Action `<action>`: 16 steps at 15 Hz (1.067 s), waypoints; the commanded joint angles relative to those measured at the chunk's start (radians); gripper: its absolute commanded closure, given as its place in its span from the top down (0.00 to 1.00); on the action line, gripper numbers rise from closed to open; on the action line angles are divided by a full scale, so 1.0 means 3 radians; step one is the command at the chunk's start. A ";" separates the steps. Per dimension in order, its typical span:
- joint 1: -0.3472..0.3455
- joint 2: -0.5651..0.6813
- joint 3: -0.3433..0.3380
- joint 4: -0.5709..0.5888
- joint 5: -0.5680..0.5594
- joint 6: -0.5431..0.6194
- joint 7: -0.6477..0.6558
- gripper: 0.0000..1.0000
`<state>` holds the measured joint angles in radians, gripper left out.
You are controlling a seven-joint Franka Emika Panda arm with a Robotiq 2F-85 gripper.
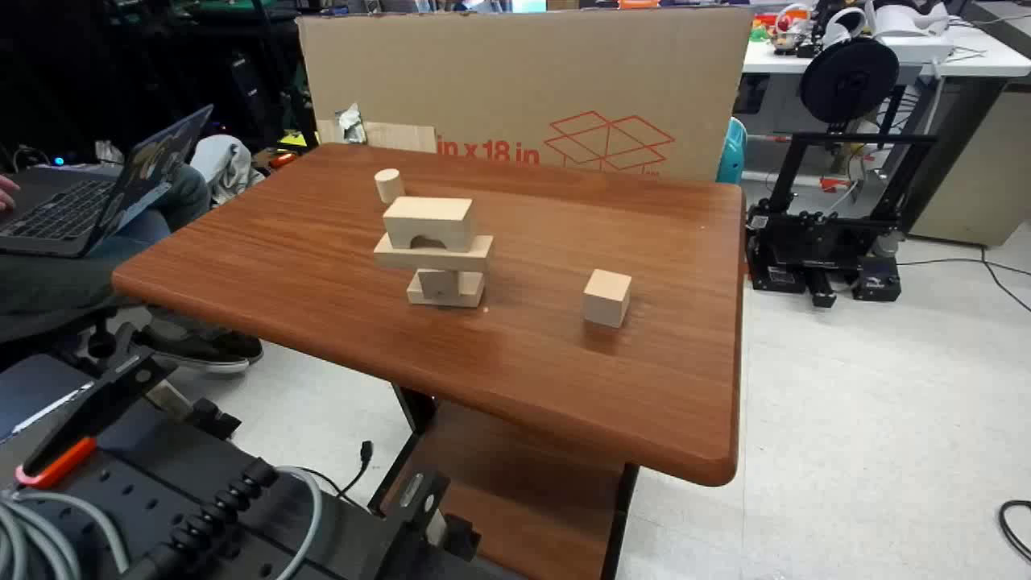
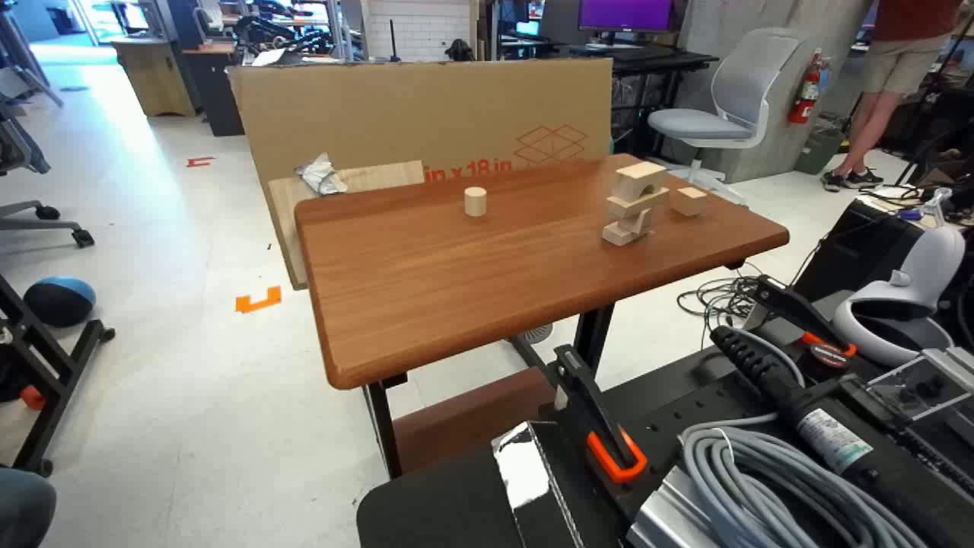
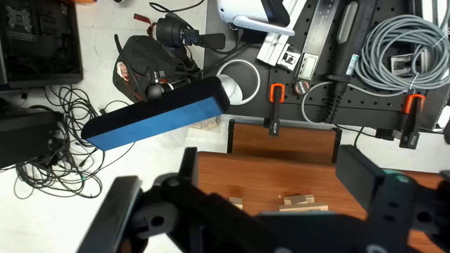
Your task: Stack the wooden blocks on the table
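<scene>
Stack of wooden blocks (image 1: 435, 256), gripper (image 3: 268, 167) spread wide

From left to right, in an exterior view, I find on the table (image 1: 532, 362) a wooden cylinder (image 1: 389, 187), the stack with an arched block (image 1: 425, 214) on top, and a lone cube (image 1: 606, 300). Behind the table stands a cardboard box (image 1: 499, 72); its inside I cannot see. My gripper is released, its fingers (image 3: 355, 175) far apart; the wrist view looks down on the table edge.

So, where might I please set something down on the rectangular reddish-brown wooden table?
Bare: between the pale wooden cylinder and the left edge of the table in both exterior views; between the pale wooden block stack and the lone pale wooden cube. Crowded: the stack.
</scene>
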<state>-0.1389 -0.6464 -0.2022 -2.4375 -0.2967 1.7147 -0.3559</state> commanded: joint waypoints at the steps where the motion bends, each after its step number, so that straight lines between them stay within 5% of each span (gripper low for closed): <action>1: 0.0036 -0.0002 -0.0026 0.0007 -0.0014 -0.0013 0.0016 1.00; 16: 0.0082 0.0262 -0.0156 0.0255 0.0079 -0.0056 -0.0195 1.00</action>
<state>-0.1374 -0.6390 -0.2066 -2.4307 -0.2927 1.7147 -0.3612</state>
